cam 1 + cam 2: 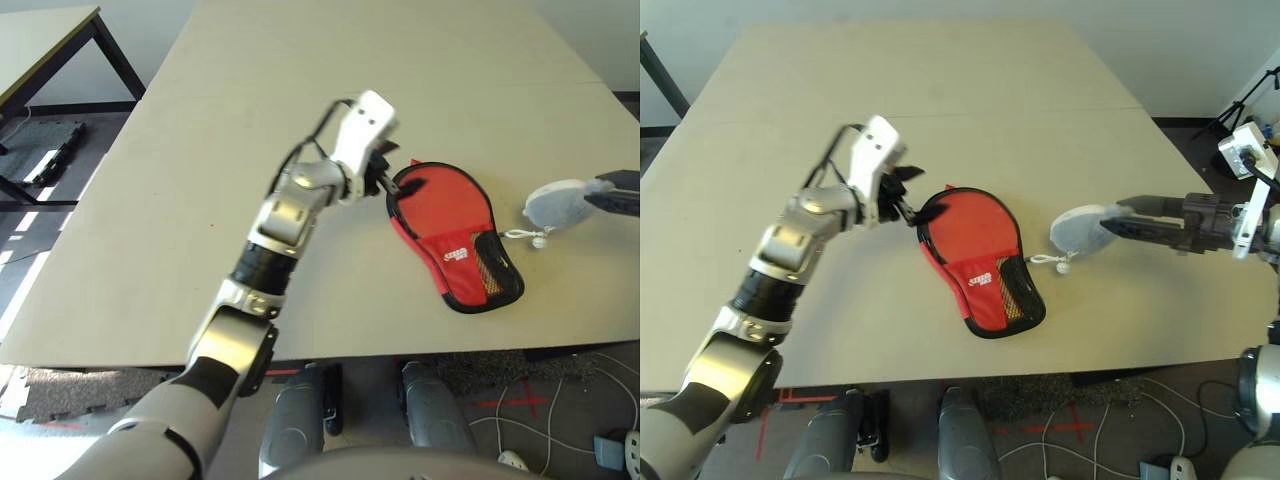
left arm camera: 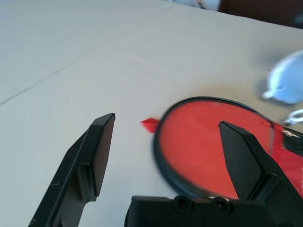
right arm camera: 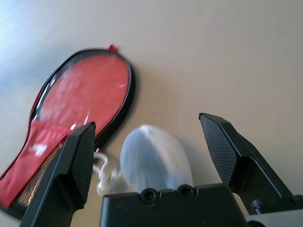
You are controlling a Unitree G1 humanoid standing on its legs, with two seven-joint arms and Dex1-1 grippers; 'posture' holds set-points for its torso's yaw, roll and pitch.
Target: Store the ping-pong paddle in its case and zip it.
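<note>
Both tools stand apart and empty beside the red case on the tabletop.

The left tool [image 1: 902,200], fingers spread wide, hovers at the rounded end of the case [image 1: 975,255], gripping nothing. The right tool [image 1: 1120,218], likewise spread, sits at a grey-white pouch [image 1: 1080,228], which lies between its fingers unclamped, just beside the case. The case lies flat, red side up, mesh pocket toward the near edge of the tabletop [image 1: 990,120]. The paddle cannot be made out.
</note>
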